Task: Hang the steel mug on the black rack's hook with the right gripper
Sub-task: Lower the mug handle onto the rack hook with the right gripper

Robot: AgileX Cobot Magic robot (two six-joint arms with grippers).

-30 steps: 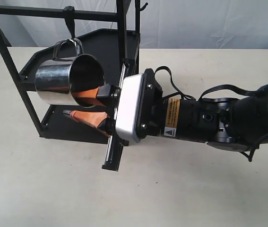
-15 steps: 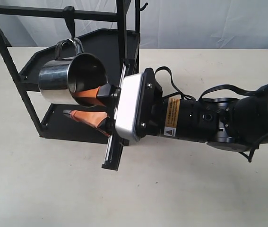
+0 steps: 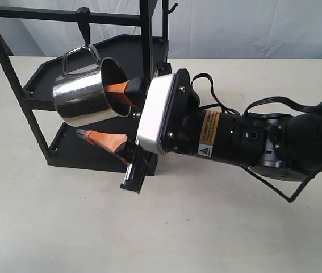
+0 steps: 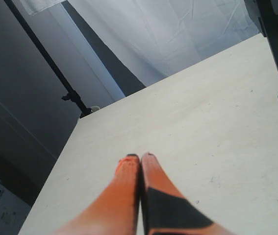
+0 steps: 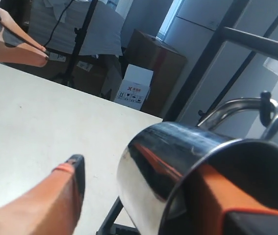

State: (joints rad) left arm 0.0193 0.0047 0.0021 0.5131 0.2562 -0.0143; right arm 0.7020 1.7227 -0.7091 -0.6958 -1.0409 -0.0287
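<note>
The steel mug (image 3: pixel 84 96), mirror-bright and cylindrical, hangs tilted on its side near the desk's far left corner, its thin looped handle up against the hook (image 3: pixel 83 21) under the top bar of the matte black rack (image 3: pixel 47 91). The right gripper (image 3: pixel 105 114) stands partly open, one orange-padded finger inside the mug's mouth and the other below its wall, with no clear pinch showing. The pale desk (image 3: pixel 217 227) is smooth, white curtains hang behind, and the left gripper (image 4: pixel 139 159) rests pressed together, holding nothing.
</note>
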